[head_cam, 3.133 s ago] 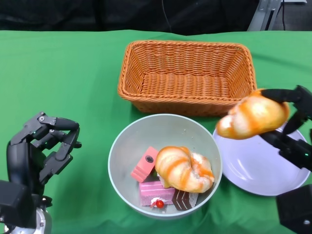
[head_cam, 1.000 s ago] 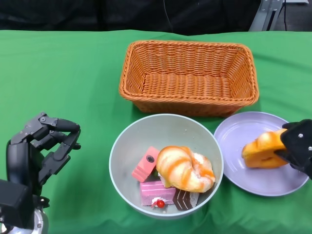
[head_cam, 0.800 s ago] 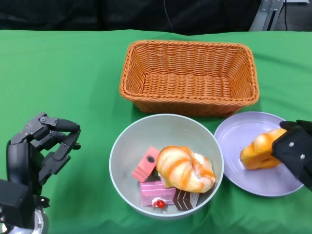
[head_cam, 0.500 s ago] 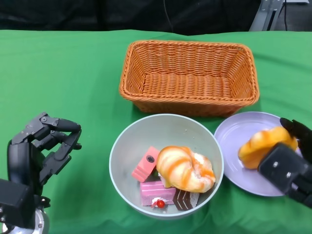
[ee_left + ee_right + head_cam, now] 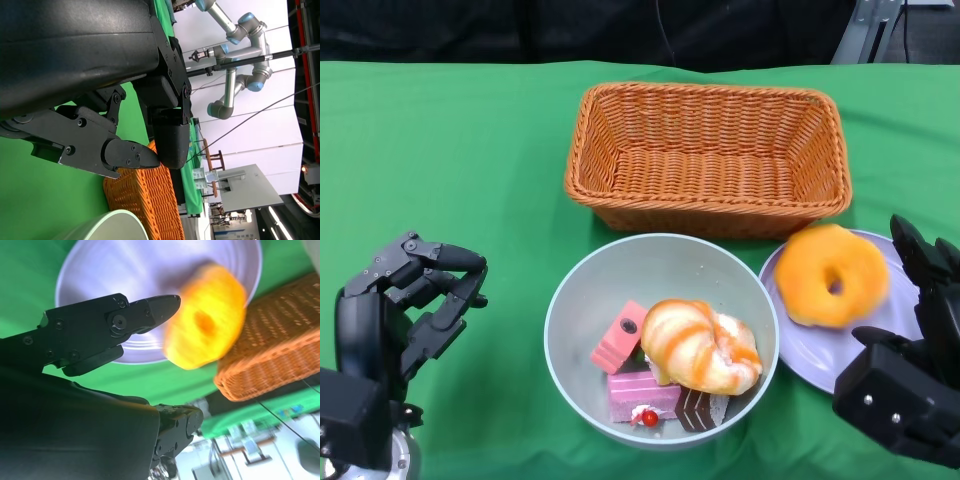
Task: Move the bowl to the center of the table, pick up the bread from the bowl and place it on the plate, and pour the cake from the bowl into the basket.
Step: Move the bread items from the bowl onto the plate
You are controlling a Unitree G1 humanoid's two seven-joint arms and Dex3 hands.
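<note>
Left hand [image 5: 405, 300] sits at the near left, fingers curled in on nothing. The bowl [image 5: 620, 265] is near center on the green counter [image 5: 450, 150], with a swirled bread [image 5: 698, 347] and cake slices [image 5: 640, 392] in it. Basket [image 5: 706, 155] is just behind it. The round bread [image 5: 831, 274] is on the plate [image 5: 820, 355], and the right hand [image 5: 910, 360] is beside it, fingers spread and let go.
</note>
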